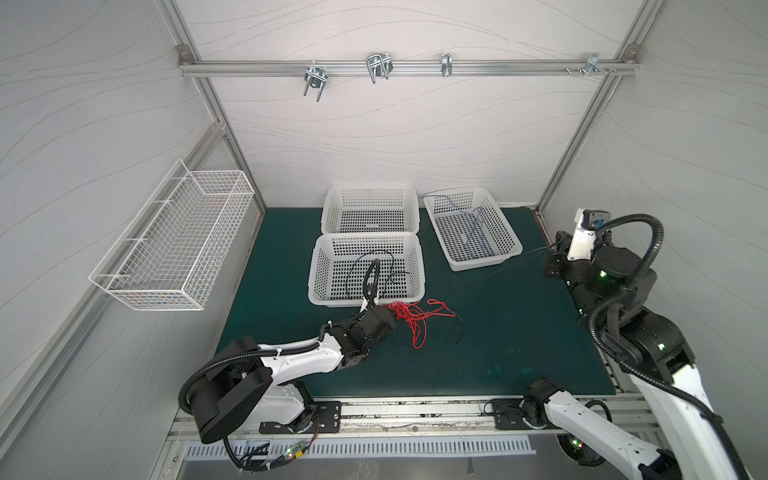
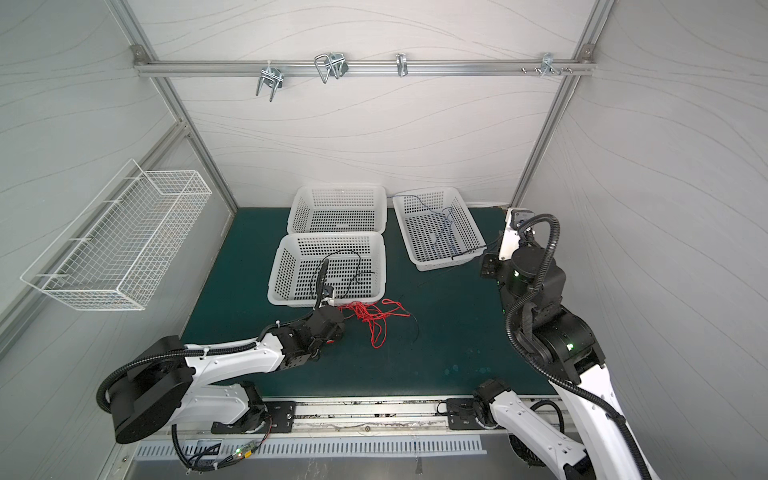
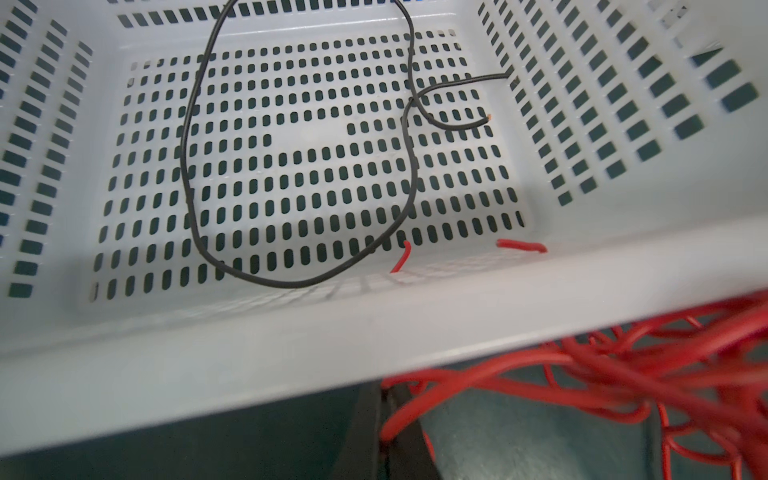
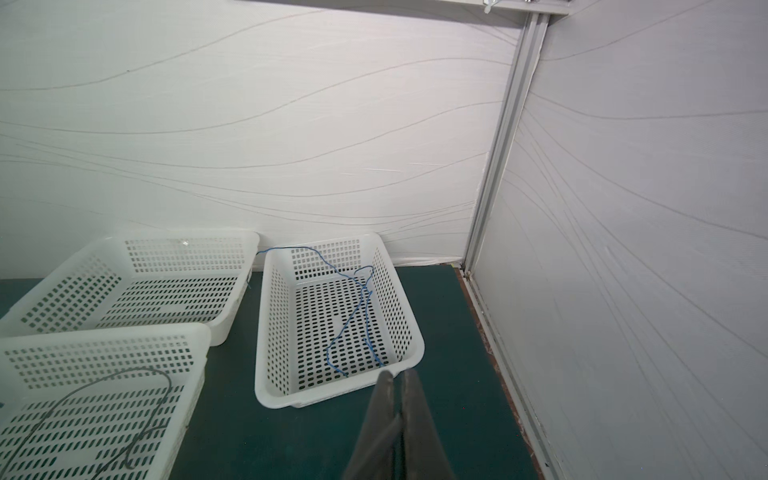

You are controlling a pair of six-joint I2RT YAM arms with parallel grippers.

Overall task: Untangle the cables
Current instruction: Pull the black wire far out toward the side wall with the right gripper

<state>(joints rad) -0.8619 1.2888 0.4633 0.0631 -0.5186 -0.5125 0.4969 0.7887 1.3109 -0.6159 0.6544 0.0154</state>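
Left gripper (image 3: 387, 399), pinched shut, holds red cables (image 3: 623, 361) (the tangle lies just beside it).

red cables (image 1: 409, 316) — tangled, mat (image 1: 498, 353) | black cable (image 3: 185, 158) — looped, near basket (image 1: 318, 270) | blue cable (image 1: 478, 224), right basket (image 1: 486, 260)

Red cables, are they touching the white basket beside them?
Touching. The left wrist view shows red cables poking through slots in the basket wall.
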